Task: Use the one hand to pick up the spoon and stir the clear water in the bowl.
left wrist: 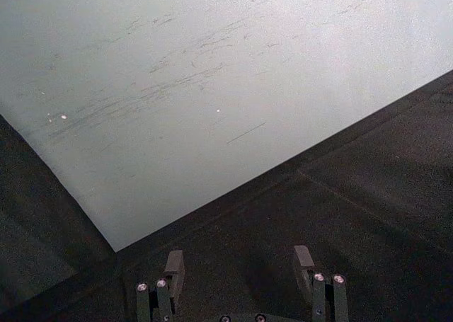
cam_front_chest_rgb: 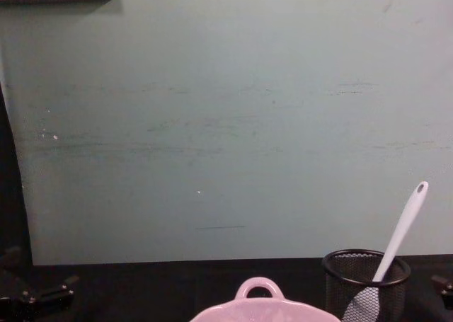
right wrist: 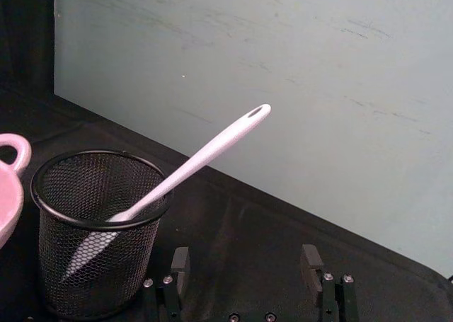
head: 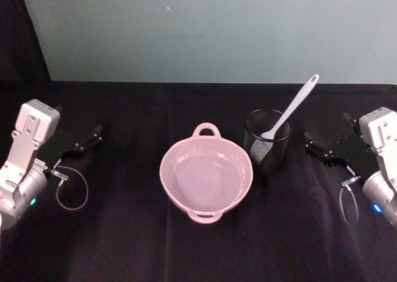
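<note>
The pale pink bowl [head: 166, 181] sits mid-table holding clear water, its loop handle toward the back wall; its rim also shows in the chest view [cam_front_chest_rgb: 259, 309] and the right wrist view [right wrist: 10, 184]. The white spoon [head: 291, 111] stands scoop-down in a black wire-mesh cup [head: 268, 157], its handle leaning up and to the right [right wrist: 205, 156] [cam_front_chest_rgb: 400, 231]. My right gripper [head: 312, 144] [right wrist: 245, 262] hovers open above the table just right of the cup, empty. Far to the left of the bowl, my left gripper [head: 93, 138] [left wrist: 239, 265] is open and empty.
The mesh cup [right wrist: 95, 230] [cam_front_chest_rgb: 365, 279] stands right beside the bowl. A black cloth [head: 124, 245] covers the table, and a pale green wall [head: 205, 28] runs along its back edge. Cable loops hang by each wrist.
</note>
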